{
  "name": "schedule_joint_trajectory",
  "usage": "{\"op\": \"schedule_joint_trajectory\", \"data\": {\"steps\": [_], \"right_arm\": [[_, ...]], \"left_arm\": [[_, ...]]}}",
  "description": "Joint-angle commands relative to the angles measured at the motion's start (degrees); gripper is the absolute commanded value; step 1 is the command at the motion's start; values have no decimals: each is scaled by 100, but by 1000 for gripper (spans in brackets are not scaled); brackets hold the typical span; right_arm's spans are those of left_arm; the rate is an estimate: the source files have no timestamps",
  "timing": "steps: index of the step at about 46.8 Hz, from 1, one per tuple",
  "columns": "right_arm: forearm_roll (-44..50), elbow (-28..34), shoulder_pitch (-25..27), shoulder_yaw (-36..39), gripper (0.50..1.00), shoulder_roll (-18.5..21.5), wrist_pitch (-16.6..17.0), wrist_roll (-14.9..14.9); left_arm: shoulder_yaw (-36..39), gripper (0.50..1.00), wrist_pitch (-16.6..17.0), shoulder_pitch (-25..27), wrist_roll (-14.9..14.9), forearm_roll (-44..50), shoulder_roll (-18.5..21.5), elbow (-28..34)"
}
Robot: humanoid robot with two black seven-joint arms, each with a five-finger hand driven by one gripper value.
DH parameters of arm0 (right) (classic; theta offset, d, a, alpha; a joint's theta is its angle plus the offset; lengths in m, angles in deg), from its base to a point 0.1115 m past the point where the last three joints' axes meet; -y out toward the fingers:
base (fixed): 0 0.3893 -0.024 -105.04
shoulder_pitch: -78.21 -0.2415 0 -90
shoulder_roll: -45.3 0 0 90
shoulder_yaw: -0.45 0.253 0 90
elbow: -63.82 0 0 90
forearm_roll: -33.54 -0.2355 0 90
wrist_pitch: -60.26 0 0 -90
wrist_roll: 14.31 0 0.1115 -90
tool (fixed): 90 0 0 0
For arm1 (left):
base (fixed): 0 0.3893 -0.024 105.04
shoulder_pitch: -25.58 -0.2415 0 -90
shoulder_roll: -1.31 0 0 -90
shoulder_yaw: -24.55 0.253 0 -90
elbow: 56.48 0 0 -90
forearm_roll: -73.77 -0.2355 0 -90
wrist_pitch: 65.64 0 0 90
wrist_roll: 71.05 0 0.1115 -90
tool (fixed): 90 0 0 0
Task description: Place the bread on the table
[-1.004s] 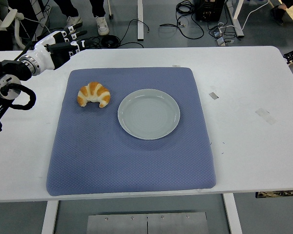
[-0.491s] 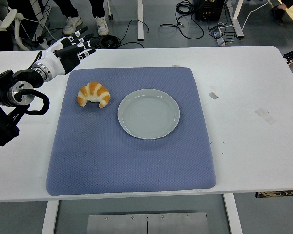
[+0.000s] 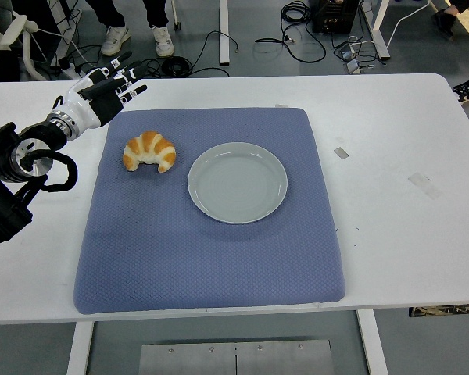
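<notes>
Table [image 3: 391, 156]: white, smooth
Mat [image 3: 211, 258]: blue, quilted, square
Croissant [image 3: 149, 151]: curved, golden, near mat's far-left corner
Plate [image 3: 238, 182]: round, pale, glazed
Left hand [image 3: 102, 88]: fingers spread, empty

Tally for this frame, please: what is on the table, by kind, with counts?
Croissant: 1, on the mat, left of the plate
Plate: 1, empty, on the mat
Blue mat: 1
Tape scraps: 2 visible on the bare table, right of the mat
Total: 5
The left hand hovers open near the mat's far left corner.
</notes>
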Motion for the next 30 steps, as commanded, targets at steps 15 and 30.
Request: {"op": "schedule_joint_trajectory", "data": {"steps": [15, 30], "right_arm": [[2, 0, -6, -1, 1000, 0, -8, 0], [2, -9, -6, -1, 1000, 0, -8, 0]], "left_arm": [[-77, 983, -8, -62, 17, 11, -43, -63], [-77, 983, -8, -115, 26, 11, -122, -72]]}}
